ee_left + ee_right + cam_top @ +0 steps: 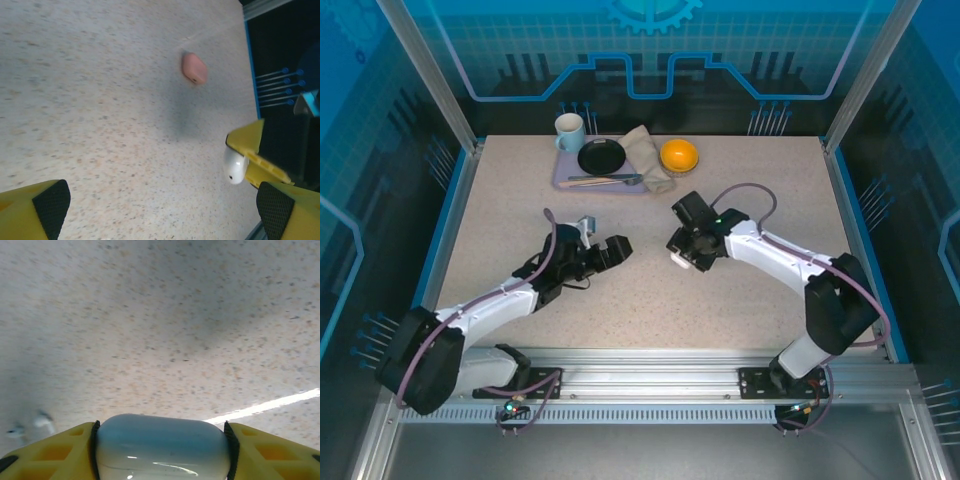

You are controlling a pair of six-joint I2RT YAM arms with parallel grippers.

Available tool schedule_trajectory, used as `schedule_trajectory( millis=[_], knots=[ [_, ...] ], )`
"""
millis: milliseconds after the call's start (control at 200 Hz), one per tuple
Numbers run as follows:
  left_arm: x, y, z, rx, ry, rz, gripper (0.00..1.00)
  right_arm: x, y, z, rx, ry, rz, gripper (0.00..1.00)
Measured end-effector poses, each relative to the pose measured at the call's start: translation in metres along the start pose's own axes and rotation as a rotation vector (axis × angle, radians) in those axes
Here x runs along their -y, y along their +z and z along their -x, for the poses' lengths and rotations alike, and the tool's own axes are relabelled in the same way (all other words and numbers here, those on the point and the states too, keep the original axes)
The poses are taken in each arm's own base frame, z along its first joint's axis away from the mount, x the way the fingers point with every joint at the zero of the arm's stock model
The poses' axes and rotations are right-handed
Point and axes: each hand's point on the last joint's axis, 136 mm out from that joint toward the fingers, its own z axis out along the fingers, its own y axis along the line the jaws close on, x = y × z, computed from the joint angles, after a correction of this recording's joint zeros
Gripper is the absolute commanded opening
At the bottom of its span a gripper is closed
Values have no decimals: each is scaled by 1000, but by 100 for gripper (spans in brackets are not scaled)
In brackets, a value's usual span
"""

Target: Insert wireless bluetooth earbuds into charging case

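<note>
**Over the surface (640, 310): white case (162, 442) held**

Over the speckled surface, the right pincer (680, 255) is clamped on the white case. Two tiny white earbuds (44, 421) lie on the surface near it, too blurry to see well. The left pincer (162, 202) is raised with its jaws wide apart. A pink case (194, 68) lies on the surface past it.
</note>
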Motion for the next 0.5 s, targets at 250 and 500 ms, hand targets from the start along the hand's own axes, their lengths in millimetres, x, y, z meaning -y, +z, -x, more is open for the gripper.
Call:
schedule_trajectory(
  millis=[250, 500],
  knots=[
    [39, 21, -23, -32, 118, -127, 90, -22, -7, 3, -44, 121, 110, 43],
    [53, 43, -26, -33, 151, -164, 75, -39, -10, 4, -70, 260, 200, 43]
  ],
)
